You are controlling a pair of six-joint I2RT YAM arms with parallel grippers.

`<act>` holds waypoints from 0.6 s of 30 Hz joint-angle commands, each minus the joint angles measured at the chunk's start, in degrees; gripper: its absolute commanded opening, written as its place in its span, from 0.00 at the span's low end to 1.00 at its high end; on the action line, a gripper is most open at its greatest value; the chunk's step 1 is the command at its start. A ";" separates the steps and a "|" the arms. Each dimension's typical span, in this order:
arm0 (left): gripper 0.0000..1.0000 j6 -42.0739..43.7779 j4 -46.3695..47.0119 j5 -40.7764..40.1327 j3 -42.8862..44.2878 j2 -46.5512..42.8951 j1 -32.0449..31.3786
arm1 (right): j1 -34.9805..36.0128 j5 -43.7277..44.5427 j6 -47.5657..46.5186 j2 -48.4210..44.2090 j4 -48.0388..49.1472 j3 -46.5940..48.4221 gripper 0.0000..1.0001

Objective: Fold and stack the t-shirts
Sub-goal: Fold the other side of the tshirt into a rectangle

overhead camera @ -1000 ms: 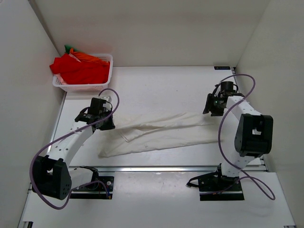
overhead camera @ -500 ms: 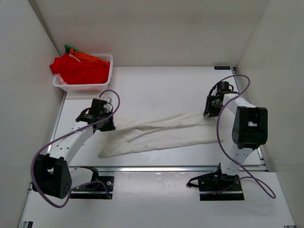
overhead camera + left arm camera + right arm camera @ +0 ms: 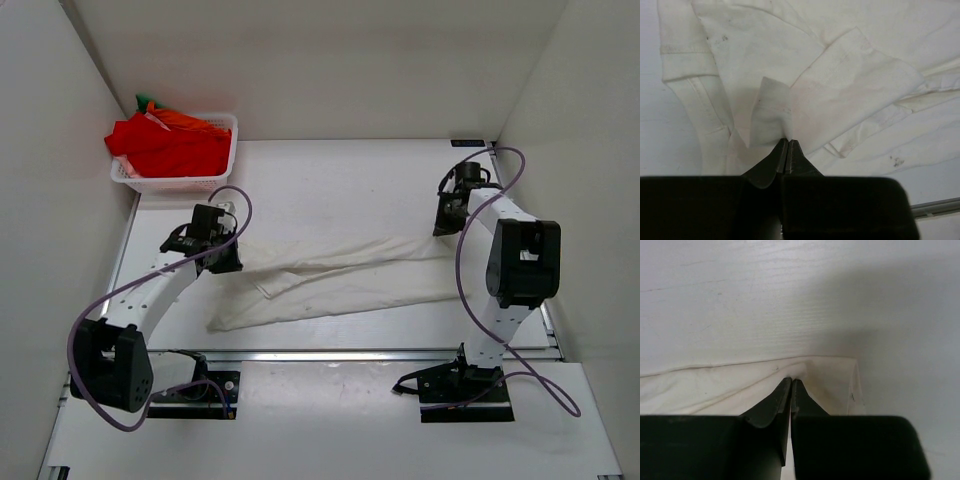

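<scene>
One white t-shirt (image 3: 340, 280) lies stretched across mid-table in my top view, left gripper (image 3: 226, 262) at its left end, right gripper (image 3: 443, 226) at its far-right corner. Left wrist: jaws pinch a raised fold. Right wrist: jaws pinch its edge.

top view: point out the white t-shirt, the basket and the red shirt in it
white t-shirt (image 3: 345, 285): top external view, middle of the stretched-out cloth.
basket (image 3: 175, 184): top external view, its front lattice wall.
red shirt (image 3: 165, 150): top external view, middle of the bunched cloth in the basket.
</scene>
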 commanded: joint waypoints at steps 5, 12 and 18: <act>0.00 -0.30 1.99 -1.27 9.27 2.67 2.81 | -1.06 -1.31 -0.89 -6.76 4.69 5.56 0.00; 0.00 -0.83 3.58 -2.50 18.06 8.20 4.40 | -3.87 -7.55 -0.45 -4.48 11.55 11.52 0.00; 0.00 -0.92 6.74 -2.06 18.61 10.40 4.58 | -3.00 -6.95 -2.11 0.44 14.80 16.46 0.00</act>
